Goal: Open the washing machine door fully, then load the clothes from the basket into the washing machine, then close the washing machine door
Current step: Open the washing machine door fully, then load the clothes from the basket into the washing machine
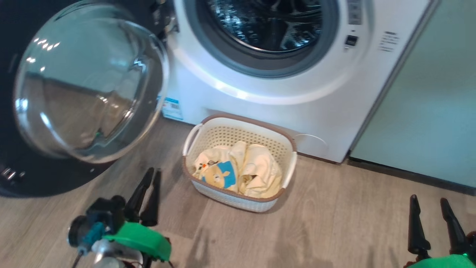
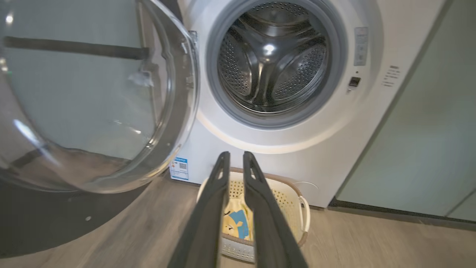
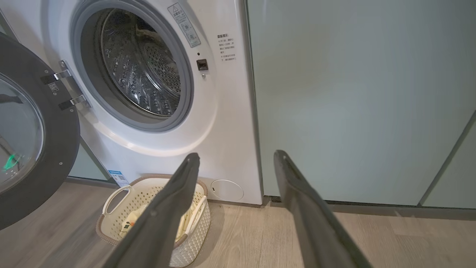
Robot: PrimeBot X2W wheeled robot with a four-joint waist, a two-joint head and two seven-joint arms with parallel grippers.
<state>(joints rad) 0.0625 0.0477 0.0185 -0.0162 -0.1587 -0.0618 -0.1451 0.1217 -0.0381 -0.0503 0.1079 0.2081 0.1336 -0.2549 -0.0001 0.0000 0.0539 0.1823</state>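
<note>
door: washing machine door [image 1: 44, 178] swung wide open, left of the drum
clothes [image 1: 256, 169]: piled in the basket [image 1: 230, 199], floor, touching the washing machine [image 1: 230, 100]
left end effector [image 1: 154, 171]: barely parted, empty
right end effector [image 1: 428, 201]: spread wide, empty
risk: I reckon the left arm clips that bulging door glass on the lift

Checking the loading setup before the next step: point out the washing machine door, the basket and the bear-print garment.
washing machine door [image 1: 89, 85], head view, centre of its bulging glass window.
basket [image 1: 238, 201], head view, perforated front wall.
bear-print garment [image 1: 228, 173], head view, blue patch.
</note>
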